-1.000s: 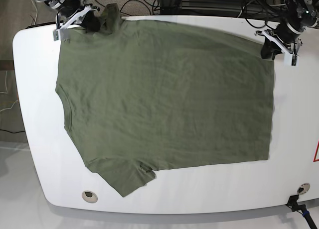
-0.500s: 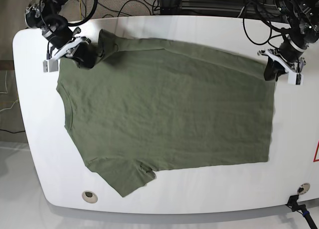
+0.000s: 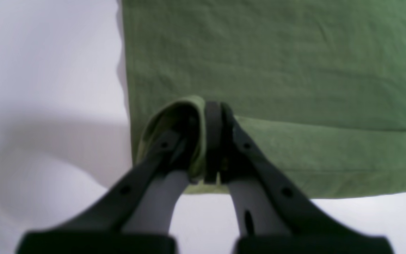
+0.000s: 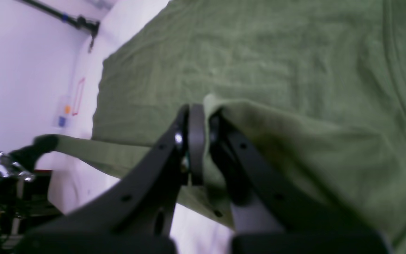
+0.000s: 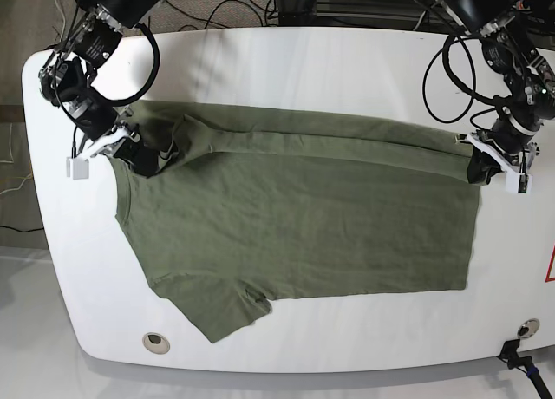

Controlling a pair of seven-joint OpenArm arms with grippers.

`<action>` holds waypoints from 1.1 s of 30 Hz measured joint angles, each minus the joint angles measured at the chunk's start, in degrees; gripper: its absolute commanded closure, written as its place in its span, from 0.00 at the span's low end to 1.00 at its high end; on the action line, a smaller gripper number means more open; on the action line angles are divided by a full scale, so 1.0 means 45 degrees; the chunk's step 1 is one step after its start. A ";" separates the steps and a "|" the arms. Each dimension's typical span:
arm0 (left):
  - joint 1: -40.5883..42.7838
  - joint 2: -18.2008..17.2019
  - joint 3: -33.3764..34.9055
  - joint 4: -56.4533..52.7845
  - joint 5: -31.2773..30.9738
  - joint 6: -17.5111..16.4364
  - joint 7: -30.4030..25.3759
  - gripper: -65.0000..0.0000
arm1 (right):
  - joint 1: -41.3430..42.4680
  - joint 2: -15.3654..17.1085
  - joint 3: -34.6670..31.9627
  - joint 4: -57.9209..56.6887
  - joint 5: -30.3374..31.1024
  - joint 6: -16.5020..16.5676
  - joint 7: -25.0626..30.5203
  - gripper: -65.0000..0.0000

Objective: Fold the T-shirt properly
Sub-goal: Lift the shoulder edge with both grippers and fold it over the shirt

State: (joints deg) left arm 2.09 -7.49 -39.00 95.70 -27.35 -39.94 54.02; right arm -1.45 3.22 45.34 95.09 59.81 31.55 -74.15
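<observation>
Near edge: the T-shirt (image 5: 295,217) lies flat on the white table (image 5: 286,347), its lower sleeve nearest the camera.
Long axis: runs across the table, collar end by the right arm, hem end by the left.
Far edge: lifted and doubled toward the near side (a narrow fold so far).
Right gripper (image 5: 137,156): clamped on the shoulder cloth.
Left gripper (image 5: 482,167): pinched shut on the hem corner.

We count one T-shirt (image 5: 295,217) on one desk (image 5: 286,61), and two grippers (left (image 5: 496,162), right (image 5: 113,147)) holding its edge.
</observation>
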 measured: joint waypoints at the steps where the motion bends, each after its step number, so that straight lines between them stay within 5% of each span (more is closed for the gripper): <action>1: -0.0180 -0.0005 0.0005 -0.0325 0.0199 0.0005 0.0015 1.00 | 0.0199 0.0063 -0.0005 -0.0282 -0.0010 0.0000 0.0000 1.00; 7: -0.1088 -0.0005 0.0010 -0.2123 0.0563 0.0005 -0.0049 1.00 | 0.1307 0.0690 -0.0005 -0.1889 -0.0039 0.0000 0.0024 1.00; 12: -0.1889 -0.0049 0.0010 -0.3162 0.0525 0.0044 -0.0107 1.00 | 0.1773 0.0665 -0.0010 -0.2123 -0.0151 -0.0010 0.0034 1.00; 18: -0.2443 -0.0277 0.0612 -0.4226 0.0539 0.0049 -0.0782 1.00 | 0.2448 0.0661 -0.0005 -0.2210 -0.1957 0.0087 0.0068 1.00; 32: -0.2463 -0.1010 0.1156 -0.5187 0.0559 0.0044 -0.1826 1.00 | 0.2647 0.1088 -0.0981 -0.3240 -0.2152 0.0073 0.0767 1.00; 33: -0.2472 -0.1069 0.1156 -0.5187 0.0554 0.0049 -0.1836 0.93 | 0.2642 0.1088 -0.0981 -0.3235 -0.2259 0.0073 0.0840 1.00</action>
State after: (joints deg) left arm -9.04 -12.29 -33.80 72.36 -24.86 -39.72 45.76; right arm 10.44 8.12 40.93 80.53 49.65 31.88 -70.37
